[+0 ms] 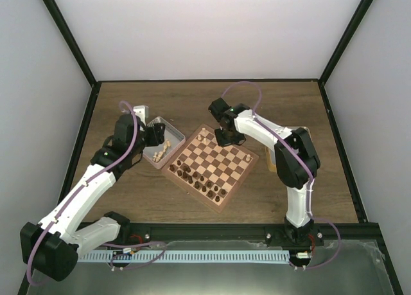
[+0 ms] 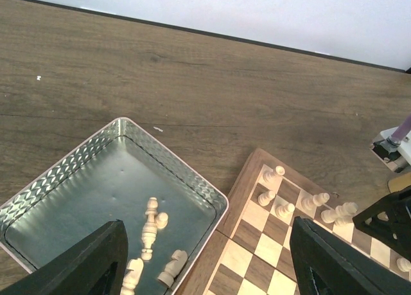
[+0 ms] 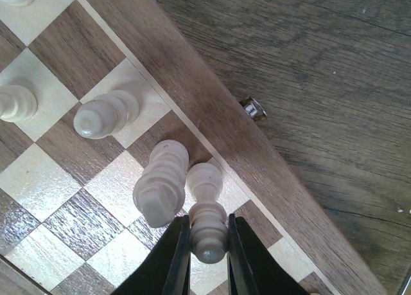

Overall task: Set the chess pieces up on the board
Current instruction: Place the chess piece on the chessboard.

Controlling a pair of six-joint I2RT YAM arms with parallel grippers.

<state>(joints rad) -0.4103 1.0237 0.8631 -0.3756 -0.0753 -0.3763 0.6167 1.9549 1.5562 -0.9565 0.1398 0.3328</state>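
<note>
The light chess pieces [image 2: 278, 174] are in two places: several stand on the squares along the far edge of the board [image 1: 225, 164], and a few lie on their sides in the silver tray [image 2: 64, 173] just left of it. One pale piece [image 3: 205, 211] at that far edge is pinched near its top between the tightly closed fingers of the right gripper [image 3: 209, 234]. It sits next to the board's rim, close against a taller neighbour [image 3: 160, 186]; whether the two touch I cannot tell. Dark pieces [image 1: 200, 180] crowd the near-left edge of the board. The board lies turned like a diamond in the middle of the wooden table [image 1: 192, 102]. The left gripper [image 2: 207, 225] hangs above the tray's right side, by the board's corner, with its jaws spread wide and nothing between them
</note>
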